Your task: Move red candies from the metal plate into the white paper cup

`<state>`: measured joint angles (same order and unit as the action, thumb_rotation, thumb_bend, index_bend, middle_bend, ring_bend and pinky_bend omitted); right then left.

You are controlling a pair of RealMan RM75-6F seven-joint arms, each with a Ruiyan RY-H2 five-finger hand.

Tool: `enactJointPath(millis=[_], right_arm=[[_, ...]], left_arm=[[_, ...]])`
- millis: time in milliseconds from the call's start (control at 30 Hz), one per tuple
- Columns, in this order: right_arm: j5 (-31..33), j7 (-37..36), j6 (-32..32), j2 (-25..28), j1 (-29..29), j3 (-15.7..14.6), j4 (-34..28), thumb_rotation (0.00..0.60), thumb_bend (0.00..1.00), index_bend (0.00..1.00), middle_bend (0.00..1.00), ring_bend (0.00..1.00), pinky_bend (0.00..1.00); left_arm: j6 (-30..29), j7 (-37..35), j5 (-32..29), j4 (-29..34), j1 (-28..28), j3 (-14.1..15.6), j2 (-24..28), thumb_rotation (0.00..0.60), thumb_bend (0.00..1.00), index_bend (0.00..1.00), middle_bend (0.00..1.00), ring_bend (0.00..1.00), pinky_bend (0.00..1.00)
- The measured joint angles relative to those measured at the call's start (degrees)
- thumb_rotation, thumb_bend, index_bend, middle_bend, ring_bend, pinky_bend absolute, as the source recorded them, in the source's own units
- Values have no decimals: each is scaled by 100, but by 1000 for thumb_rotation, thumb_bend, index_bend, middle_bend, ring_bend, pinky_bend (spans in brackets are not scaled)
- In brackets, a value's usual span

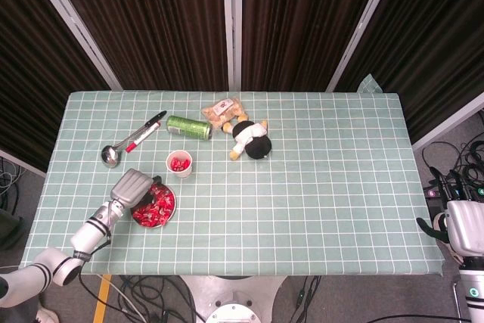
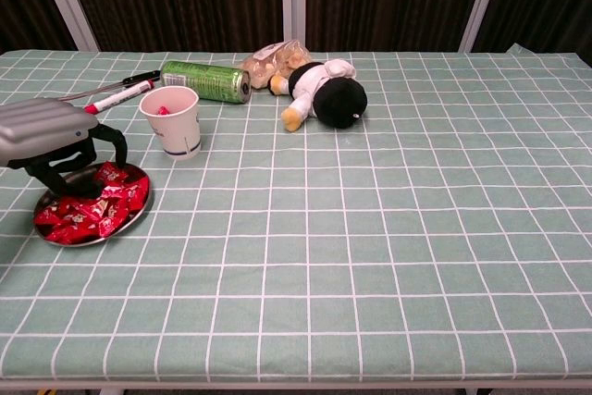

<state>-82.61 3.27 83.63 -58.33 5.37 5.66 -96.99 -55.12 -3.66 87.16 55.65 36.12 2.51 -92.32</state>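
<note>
Near left of the table (image 1: 318, 209), the metal plate (image 2: 129, 219) sits on the green checked cloth, piled with red candies (image 2: 92, 212). The left hand (image 2: 57, 141) is over the plate's far-left part, palm down, fingers (image 2: 117, 139) curled downward with tips at or among the candies; cannot tell whether anything is pinched, since the fingertips are partly hidden by the hand's own back in the head view and dark against the plate in the chest view. In the head view the left arm (image 1: 72, 243) comes in from the near-left corner. The right hand (image 1: 463, 226) is off the table at the near right edge, beside the cables on the floor; its fingers are too small and blurred to read, so its state cannot be told. Just beyond the plate, slightly to the right, the white paper cup (image 2: 173, 121) stands upright, apart from the plate, with a few red candies already inside. Further back on the left lie a metal spoon (image 1: 110, 156) and a red-and-white marker (image 2: 118, 94), side by side. Right of those a green can (image 2: 205, 80) lies on its side. Right of the can is a clear snack bag (image 2: 270, 59), with a black-and-white plush toy (image 2: 327, 90) lying against it.
</note>
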Motion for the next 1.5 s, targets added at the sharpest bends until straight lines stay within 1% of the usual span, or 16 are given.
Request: enactJointPath(millis=[167, 367, 567, 700, 833, 933, 1000, 1167, 1233, 1367, 1500], right_arm=[[17, 30, 2, -1, -9, -5, -18, 600, 86, 33, 270, 69, 252], [45, 52, -21, 6, 5, 8, -33, 600, 86, 33, 271, 69, 252], [45, 60, -19, 10, 5, 9, -43, 600, 86, 33, 271, 69, 252], [49, 59, -11, 17, 0, 10, -48, 600, 86, 33, 272, 69, 252], [42, 42, -15, 15, 2, 8, -40, 600, 85, 33, 272, 69, 252], [37, 11, -21, 8, 4, 6, -14, 600, 85, 33, 272, 69, 252], [38, -15, -32, 2, 9, 6, 7, 600, 85, 33, 272, 69, 252], [35, -78, -46, -7, 15, 7, 62, 600, 85, 33, 272, 70, 252], [36, -96, -47, -9, 14, 7, 76, 600, 85, 33, 271, 69, 252], [46, -147, -33, -12, -6, 2, 118, 600, 85, 33, 272, 69, 252], [90, -191, -31, -11, -22, 8, 155, 600, 86, 33, 272, 69, 252]], left_arm=[[-68, -83, 86, -150, 16, 6, -94, 600, 325, 477, 951, 876, 1000], [12, -70, 89, -365, 36, 13, -203, 600, 325, 505, 952, 876, 1000], [76, -84, 70, -455, 30, 19, -256, 600, 338, 578, 957, 879, 1000], [-35, -208, 69, -424, 4, -14, -248, 600, 363, 621, 966, 888, 1000], [-258, -435, 75, -195, -22, -98, -110, 600, 365, 625, 969, 889, 1000], [-433, -534, 70, 118, -22, -211, 96, 600, 365, 625, 969, 889, 1000], [-532, -559, 47, 376, 2, -335, 270, 600, 365, 625, 969, 889, 1000], [-564, -533, -76, 924, 264, -761, 634, 600, 366, 624, 969, 889, 1000], [-473, -497, -127, 1010, 393, -871, 666, 600, 365, 621, 969, 889, 1000], [-41, -419, -306, 1078, 689, -1033, 651, 600, 365, 617, 968, 889, 1000], [382, -270, -500, 1029, 953, -1127, 533, 600, 364, 601, 964, 887, 1000]])
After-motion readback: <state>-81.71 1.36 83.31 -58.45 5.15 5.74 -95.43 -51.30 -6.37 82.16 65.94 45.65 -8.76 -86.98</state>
